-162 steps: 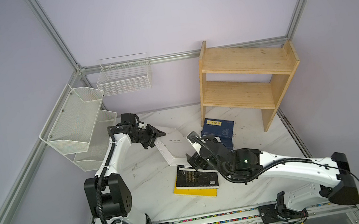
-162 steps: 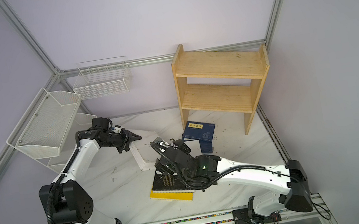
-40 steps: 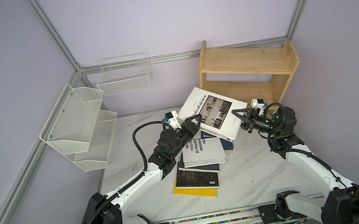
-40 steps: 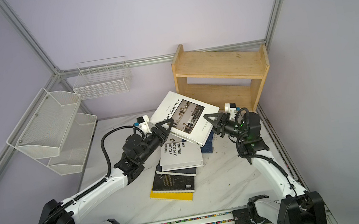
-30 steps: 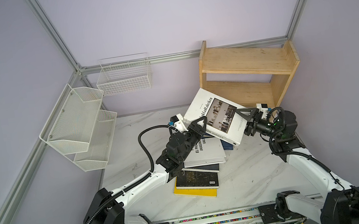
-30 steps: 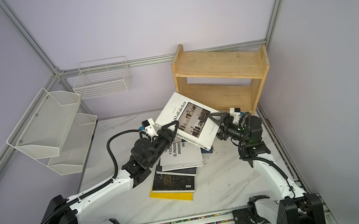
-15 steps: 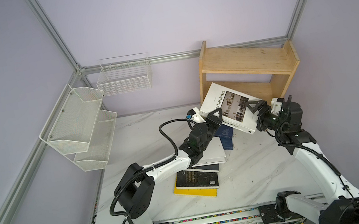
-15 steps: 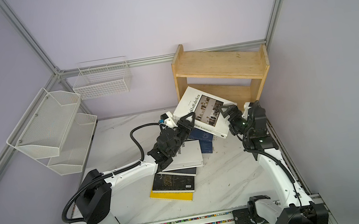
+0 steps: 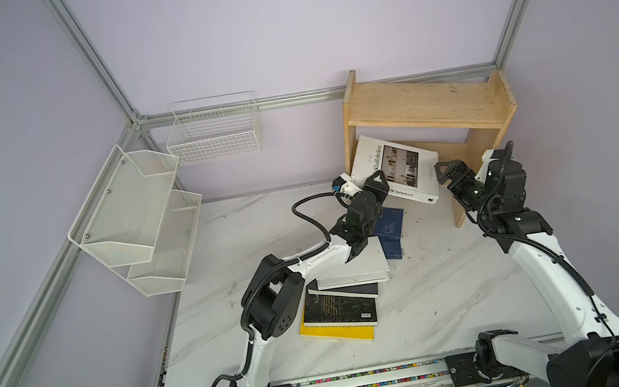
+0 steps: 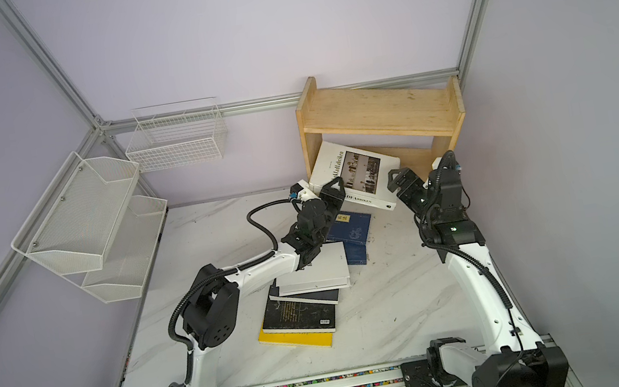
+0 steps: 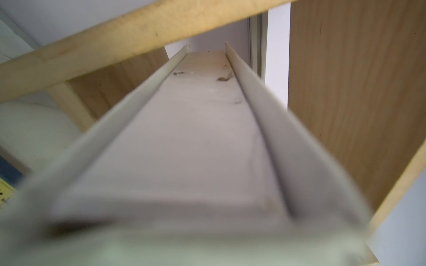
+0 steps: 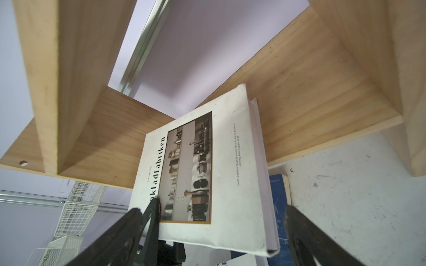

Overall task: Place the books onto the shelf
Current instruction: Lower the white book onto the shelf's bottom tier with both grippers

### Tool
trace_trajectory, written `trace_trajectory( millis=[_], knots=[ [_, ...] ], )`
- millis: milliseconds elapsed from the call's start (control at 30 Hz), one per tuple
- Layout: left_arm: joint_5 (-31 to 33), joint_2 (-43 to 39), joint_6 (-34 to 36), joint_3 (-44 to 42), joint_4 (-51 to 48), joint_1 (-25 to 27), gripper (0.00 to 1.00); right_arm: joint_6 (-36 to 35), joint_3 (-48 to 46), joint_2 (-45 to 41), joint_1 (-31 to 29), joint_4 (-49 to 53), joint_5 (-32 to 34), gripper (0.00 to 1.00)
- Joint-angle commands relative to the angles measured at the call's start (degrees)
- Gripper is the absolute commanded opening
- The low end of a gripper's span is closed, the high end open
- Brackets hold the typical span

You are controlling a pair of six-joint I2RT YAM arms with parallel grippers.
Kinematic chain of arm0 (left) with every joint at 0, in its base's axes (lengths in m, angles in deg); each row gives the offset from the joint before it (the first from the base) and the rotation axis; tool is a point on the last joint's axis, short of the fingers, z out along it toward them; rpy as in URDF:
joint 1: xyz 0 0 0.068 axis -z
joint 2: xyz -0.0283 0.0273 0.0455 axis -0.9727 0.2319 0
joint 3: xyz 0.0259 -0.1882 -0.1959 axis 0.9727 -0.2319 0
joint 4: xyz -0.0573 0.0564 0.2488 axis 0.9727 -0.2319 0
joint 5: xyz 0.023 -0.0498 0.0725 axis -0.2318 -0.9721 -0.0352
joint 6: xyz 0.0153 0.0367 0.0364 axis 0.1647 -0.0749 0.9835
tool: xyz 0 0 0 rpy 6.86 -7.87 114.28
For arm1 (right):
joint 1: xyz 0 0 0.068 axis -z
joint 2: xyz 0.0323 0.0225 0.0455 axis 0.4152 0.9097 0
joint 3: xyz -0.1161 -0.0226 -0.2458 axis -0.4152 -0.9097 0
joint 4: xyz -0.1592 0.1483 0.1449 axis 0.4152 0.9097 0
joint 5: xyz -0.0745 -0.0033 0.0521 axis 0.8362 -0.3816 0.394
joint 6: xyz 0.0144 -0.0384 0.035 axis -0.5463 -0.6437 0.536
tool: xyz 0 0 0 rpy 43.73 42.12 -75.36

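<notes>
The white book (image 9: 396, 168) hangs tilted in the air, with its far edge at the mouth of the lower tier of the shelf (image 9: 424, 104), close by the side panel nearer my left arm. Its near edge is out over the table (image 9: 440, 287). Whether it rests on the board yet I cannot tell. I judge the tilt lets the leading edge find the board before the rest follows. My left gripper (image 9: 376, 189) is clamped on the low near corner, covers and pages pinched between the jaws, which leaves the far end free to slide in. My right gripper (image 9: 449, 175) sits at the opposite edge with jaws spread wide, grasping nothing. It is placed there, I think, to steady the book or push it home. The book is a thick white hardcover with dark lettering running up the cover beside a framed photograph, print on the spine and smudged page edges. Below it lies a navy book (image 9: 390, 223), and nearer my bases a stack (image 9: 342, 307) of white, black and yellow ones, none shelved.
</notes>
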Motion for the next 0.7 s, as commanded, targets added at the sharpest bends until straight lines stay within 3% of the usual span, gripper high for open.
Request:
trace_trajectory(
  millis=[0, 200, 667],
  knots=[
    [-0.25, 0.86, -1.27, 9.84, -0.27, -2.02, 0.32, -2.8, 0.63, 1.39, -0.05, -1.62, 0.73, 0.96],
    [0.91, 4.58, -0.3, 16.76, -7.72, -3.03, 0.38, -2.01, 0.21, 5.67, -0.05, -6.25, -2.01, 0.95],
    [1.29, 10.85, -2.23, 26.08, -13.2, -4.68, 0.53, -3.59, 1.06, 13.12, -0.05, -12.58, -5.28, 0.93]
  ],
)
